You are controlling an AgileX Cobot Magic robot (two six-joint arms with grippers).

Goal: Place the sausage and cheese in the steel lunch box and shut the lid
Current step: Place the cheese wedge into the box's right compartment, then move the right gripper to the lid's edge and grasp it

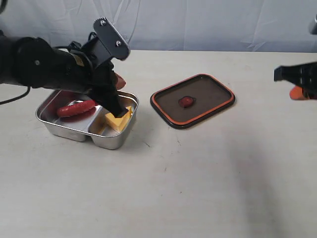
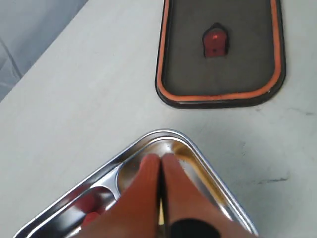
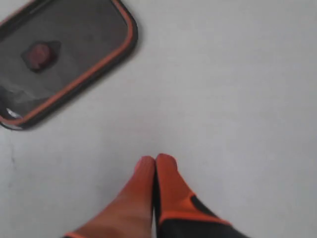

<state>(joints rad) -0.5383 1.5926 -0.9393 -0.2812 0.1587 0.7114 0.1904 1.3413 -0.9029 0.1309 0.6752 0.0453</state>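
Note:
The steel lunch box point(image 1: 74, 134) point(image 2: 208, 163) stands at the left of the table. The dark-red sausage point(image 1: 75, 108) point(image 2: 91, 210) lies in its larger compartment. The yellow cheese point(image 1: 119, 120) rests tilted in the smaller one. My left gripper point(image 1: 115, 106) point(image 2: 161, 157) is up in the air above the box, fingers pressed together; only a thin yellow sliver shows through the gap. The dark lid point(image 1: 208, 96) point(image 2: 237, 64) point(image 3: 74, 49) with its orange rim lies flat to the right of the box. My right gripper point(image 1: 297, 91) point(image 3: 155, 159) hovers shut over bare table at the far right.
The lid's small red-orange valve point(image 1: 186, 101) point(image 2: 215, 42) faces up at its centre. A pale cloth backdrop point(image 1: 198, 22) runs along the table's far edge. Bare tabletop point(image 1: 188, 188) stretches in front of the box and lid.

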